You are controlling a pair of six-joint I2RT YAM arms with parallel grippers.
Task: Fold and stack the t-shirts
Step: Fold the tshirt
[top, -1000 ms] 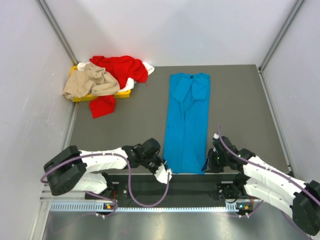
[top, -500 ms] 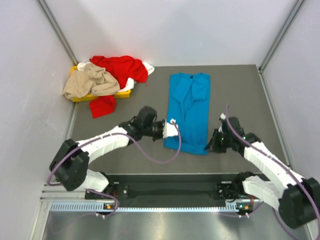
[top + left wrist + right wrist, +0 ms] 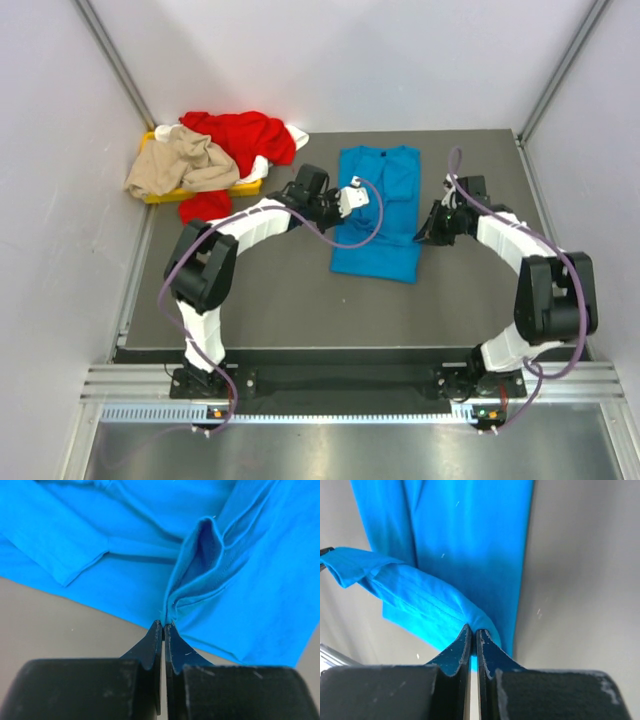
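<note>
Shirt in play: the blue t-shirt point(image 3: 378, 215) sits mid-frame in your overhead view on the grey table point(image 3: 270, 290), collar end towards the top and the near end doubled up over the rest.
Left side: your left gripper point(image 3: 163, 626) is clenched on a bunched fold at the shirt's left edge. The cloth puckers right at the tips in the wrist view.
Right side: your right gripper point(image 3: 472, 630) is pinched tight on the right edge, with a fold arcing over the tips.
Held hem: it spans between your two grippers. It looks raised off the layer beneath, though the overhead view is too flat to be sure.
Pile: upper left of the overhead frame. The red t-shirt point(image 3: 245, 135) is on top, the beige t-shirt point(image 3: 180, 165) at its left, and a white t-shirt point(image 3: 296, 135) peeks out at the right. All are heaped on the yellow tray point(image 3: 165, 197).
</note>
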